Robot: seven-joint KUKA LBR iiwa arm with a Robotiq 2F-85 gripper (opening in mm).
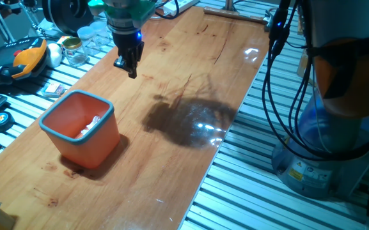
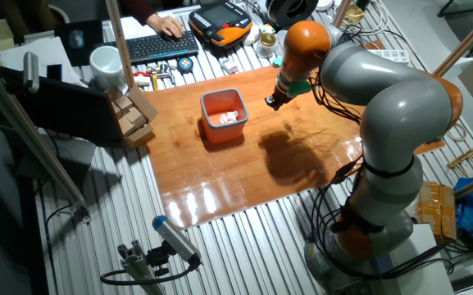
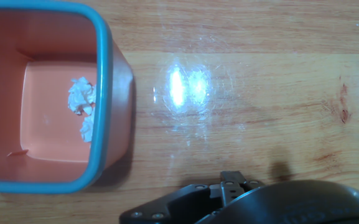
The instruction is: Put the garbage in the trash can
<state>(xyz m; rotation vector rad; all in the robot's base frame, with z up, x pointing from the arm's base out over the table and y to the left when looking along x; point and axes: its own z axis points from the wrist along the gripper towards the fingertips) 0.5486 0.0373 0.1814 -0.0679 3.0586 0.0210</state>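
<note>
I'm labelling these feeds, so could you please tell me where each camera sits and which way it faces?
One fixed view: low at the table's end, looking along it; pincer above the wood.
The other fixed view: high, opposite side, looking down; whole arm shows.
Hand view: straight down; dark hand housing at the bottom edge.
All share the trash can holding the garbage.

Glossy wooden table (image 1: 171, 160) — orange trash can (image 1: 82, 131) standing on it.
</note>
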